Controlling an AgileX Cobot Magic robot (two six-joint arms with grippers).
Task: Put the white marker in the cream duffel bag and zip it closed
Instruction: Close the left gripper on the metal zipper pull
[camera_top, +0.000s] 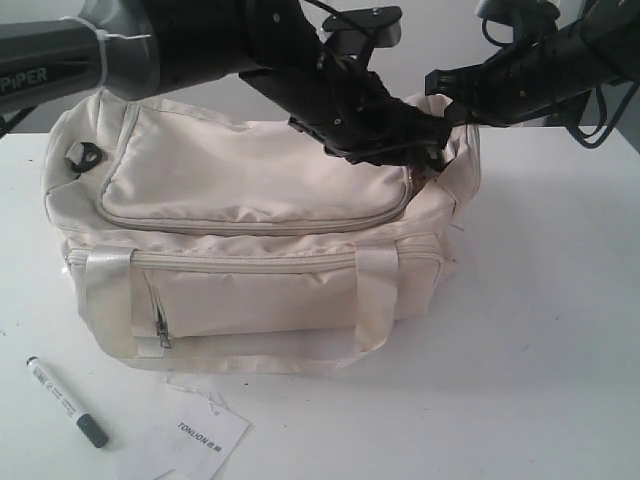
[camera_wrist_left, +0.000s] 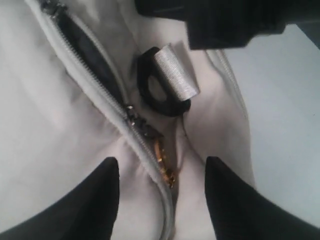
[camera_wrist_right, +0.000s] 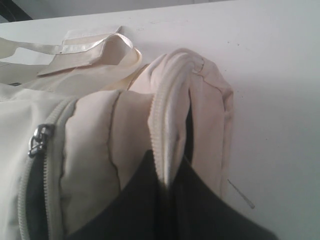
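Neither of the 2 goals is met yet. The white marker (camera_top: 65, 401), a slim white-barrelled pen with a dark cap and printed text, lies flat on the smooth white table (camera_top: 540, 330) toward its front-left corner. It is outside the bag, near a white paper tag (camera_top: 195, 440) printed "TONLION". The cream duffel bag (camera_top: 250, 230), a large soft fabric holdall, sits mid-table. Its top flap is zipped along almost its whole run, and only a short gap at the right end shows dark lining. Judging by that, the step in hand is opening the top zip. Loading the marker and zipping shut are both left.

The right gripper (camera_wrist_right: 167, 175) is pressed together on a raised fold of the bag's end fabric and zip tape, pinching it upward. The left gripper (camera_wrist_left: 160, 167) is spread. Its 2 dark fingers (camera_wrist_left: 107, 195) straddle the zip line, with the metal zip slider (camera_wrist_left: 131, 114) and a brass-coloured pull just ahead of them. Neither finger appears to touch it.

The cloth looks matte and limp, creasing and puckering where it is pulled. The webbing handles (camera_top: 375, 290) have a satin sheen and lie as flat bands down the front. The zip is a fine pale coil on cream tape. A hard black strap ring (camera_wrist_left: 167, 107) is looped by a silvery ribbed webbing tab. A small metal pull (camera_top: 163, 335) hangs at the front pocket.
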